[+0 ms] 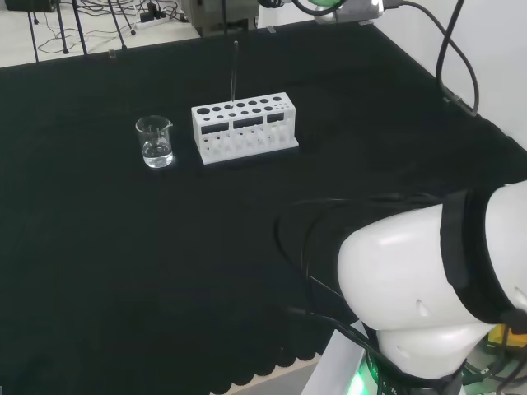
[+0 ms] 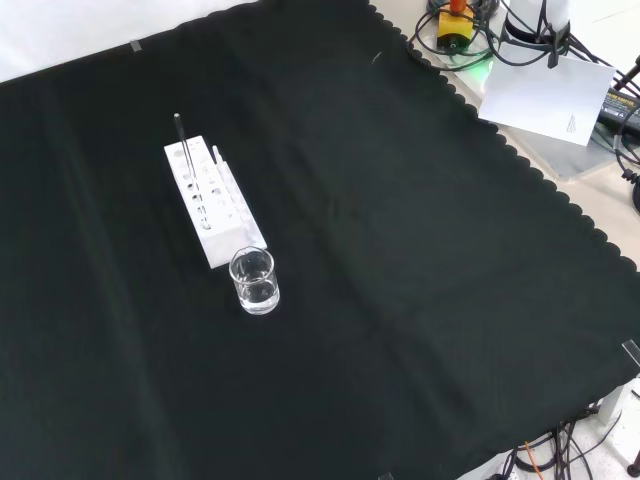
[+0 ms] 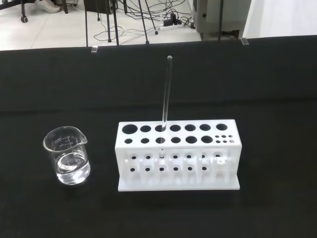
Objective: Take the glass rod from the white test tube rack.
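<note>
A white test tube rack stands on the black cloth. A thin clear glass rod stands upright in one of the rack's back-row holes and rises well above the rack. In the wrist view the rack and rod are seen from the front, some way off.
A small glass beaker with a little clear liquid stands close beside the rack's end. The arm's white links bulk at the head view's lower right. Cables and gear lie past the cloth's scalloped edge.
</note>
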Tool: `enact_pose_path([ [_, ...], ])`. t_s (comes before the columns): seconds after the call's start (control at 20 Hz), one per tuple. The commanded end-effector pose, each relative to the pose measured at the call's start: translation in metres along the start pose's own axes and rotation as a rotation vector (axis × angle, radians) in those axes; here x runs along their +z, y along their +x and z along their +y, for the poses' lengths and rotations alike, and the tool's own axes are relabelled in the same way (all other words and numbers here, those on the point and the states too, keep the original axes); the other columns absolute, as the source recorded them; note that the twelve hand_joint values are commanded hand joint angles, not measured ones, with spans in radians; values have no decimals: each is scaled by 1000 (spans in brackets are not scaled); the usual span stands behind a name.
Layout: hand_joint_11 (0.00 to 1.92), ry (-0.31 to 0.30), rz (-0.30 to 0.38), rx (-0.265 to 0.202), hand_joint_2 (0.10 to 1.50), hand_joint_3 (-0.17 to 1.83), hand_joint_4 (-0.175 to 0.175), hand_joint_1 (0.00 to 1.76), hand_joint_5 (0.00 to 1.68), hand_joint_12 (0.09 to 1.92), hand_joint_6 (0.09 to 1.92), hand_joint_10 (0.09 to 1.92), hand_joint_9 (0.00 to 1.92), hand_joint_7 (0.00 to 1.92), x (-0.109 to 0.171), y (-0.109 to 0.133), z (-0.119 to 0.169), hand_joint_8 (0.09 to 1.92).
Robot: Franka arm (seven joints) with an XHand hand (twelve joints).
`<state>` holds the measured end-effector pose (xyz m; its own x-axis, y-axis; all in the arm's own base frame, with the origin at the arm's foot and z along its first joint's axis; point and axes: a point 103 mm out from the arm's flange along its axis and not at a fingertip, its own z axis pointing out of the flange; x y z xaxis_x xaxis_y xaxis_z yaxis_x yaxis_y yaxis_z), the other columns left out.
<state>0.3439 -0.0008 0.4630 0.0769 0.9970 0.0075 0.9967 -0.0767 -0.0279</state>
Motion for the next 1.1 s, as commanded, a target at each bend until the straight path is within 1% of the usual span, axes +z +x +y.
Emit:
enact_pose_path([
  [0.05, 0, 3, 27, -50, 1074, -175, -144, 686, 152, 1105, 87, 882, 47, 23, 11, -1, 65, 817],
  [0.3, 0, 5, 15, -70, 1087, -175, -145, 672, 168, 1153, 87, 890, 70, 37, 28, -5, 98, 832],
  [0.35, 0, 13, 23, -69, 1090, -175, -146, 669, 171, 1156, 87, 890, 72, 40, 34, -11, 105, 833],
  [0.5, 0, 26, 33, -75, 1097, -175, -147, 663, 180, 1161, 87, 891, 78, 48, 46, -16, 132, 837],
  [0.75, 0, 32, 49, -110, 1101, -175, -161, 657, 231, 1190, 87, 903, 117, 70, 68, -22, 172, 857],
  [1.1, 0, 67, 62, -141, 1111, -175, -162, 648, 255, 1231, 87, 908, 138, 74, 98, -24, 215, 876],
])
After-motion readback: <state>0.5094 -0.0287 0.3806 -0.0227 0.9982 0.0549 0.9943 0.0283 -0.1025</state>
